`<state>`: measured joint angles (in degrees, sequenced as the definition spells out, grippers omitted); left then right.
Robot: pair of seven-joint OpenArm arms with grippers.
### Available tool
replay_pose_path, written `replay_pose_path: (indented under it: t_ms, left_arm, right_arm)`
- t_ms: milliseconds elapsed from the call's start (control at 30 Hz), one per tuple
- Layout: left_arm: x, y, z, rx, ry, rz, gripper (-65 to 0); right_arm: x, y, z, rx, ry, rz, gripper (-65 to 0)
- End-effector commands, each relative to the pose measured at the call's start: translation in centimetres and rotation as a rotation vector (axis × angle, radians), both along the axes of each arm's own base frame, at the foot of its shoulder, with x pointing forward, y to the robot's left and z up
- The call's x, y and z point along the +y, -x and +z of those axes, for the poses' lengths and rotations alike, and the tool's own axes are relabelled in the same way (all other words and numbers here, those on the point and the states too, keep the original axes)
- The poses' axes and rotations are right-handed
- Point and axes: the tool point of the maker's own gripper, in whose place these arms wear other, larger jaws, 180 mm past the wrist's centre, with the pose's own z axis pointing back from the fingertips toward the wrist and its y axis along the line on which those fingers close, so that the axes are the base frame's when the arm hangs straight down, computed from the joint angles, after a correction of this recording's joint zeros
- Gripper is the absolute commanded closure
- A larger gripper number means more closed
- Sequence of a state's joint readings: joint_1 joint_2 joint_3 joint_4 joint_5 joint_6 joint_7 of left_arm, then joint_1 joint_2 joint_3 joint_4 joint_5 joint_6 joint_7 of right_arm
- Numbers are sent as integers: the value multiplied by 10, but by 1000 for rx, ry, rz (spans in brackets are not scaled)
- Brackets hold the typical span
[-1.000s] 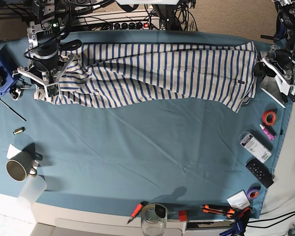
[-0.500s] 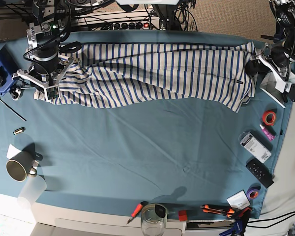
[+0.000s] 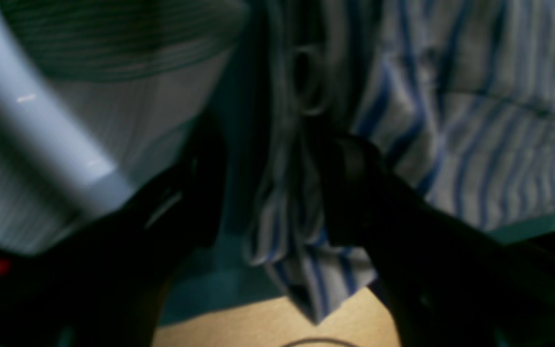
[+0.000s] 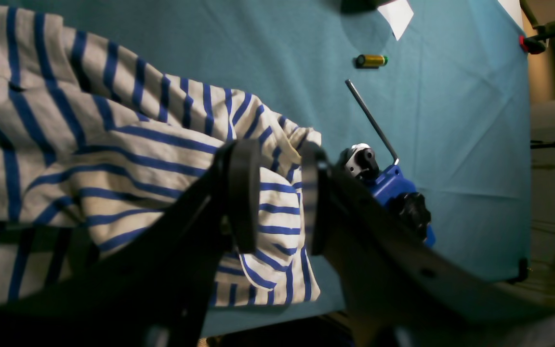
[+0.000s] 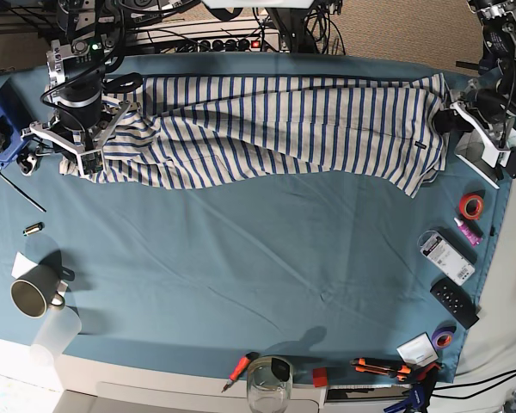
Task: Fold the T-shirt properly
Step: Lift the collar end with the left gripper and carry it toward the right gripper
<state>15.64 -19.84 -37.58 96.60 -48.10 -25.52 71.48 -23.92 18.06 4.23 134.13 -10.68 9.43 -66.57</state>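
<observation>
We are still working early in the fold: the T-shirt [image 5: 284, 129] is lying stretched as a long rumpled band across the far side of the teal table cloth [image 5: 241, 258], not yet squared. The right gripper [image 4: 277, 193] is straddling the bunched sleeve end, jaws part-open; the left gripper [image 3: 268, 193] is part-open around the hem corner, gripping nothing. We are reading no brand or writing anywhere.

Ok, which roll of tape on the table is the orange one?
The orange tape roll lies near the T-shirt's hem end, beside a small pink bottle. The other roll, purple, sits by the table's front corner.
</observation>
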Motion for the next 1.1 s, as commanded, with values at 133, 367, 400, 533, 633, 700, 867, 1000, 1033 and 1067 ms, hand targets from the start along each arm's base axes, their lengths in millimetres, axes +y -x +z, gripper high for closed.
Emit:
replay_pose_path:
  t_ms: [133,367,400,533,633,700,867,1000,1033,1067]
  left_arm:
    - [-17,14,-26,109,7,-76,-326]
    - [-61,33,-65,257,33,-155,-127]
    - [-61,35,-66,273,21,-167,-56]
    - [-51,37,-63,292,-15,-167,0]
    - [-36,29,-50,251,-34,-121,0]
    - [-27,18,-35,191,-32,-84,0]
    - [-18,-9,32,-44,-14,-96,0]
    - [-14,-14,72,-191,-35,-122,0]
    - [-17,-12,77,-210,-26,-134,0]
    - [-22,-10,81,-225,-17,-157,0]
  right_arm:
    - [-2,-5,11,-43,22,5,-156]
    - [-3,-4,11,-42,23,5,-156]
    - [-3,-4,11,-42,24,5,-156]
    - [-3,-5,12,-44,25,7,-156]
    - [-3,-5,12,-45,25,8,-156]
    - [-2,-5,12,-48,25,10,-156]
    - [-1,-7,13,-56,24,16,-156]
    - [-1,-6,13,-56,24,16,-156]
    - [-1,-7,13,-56,24,16,-156]
    - [-1,-7,13,-56,24,16,-156]
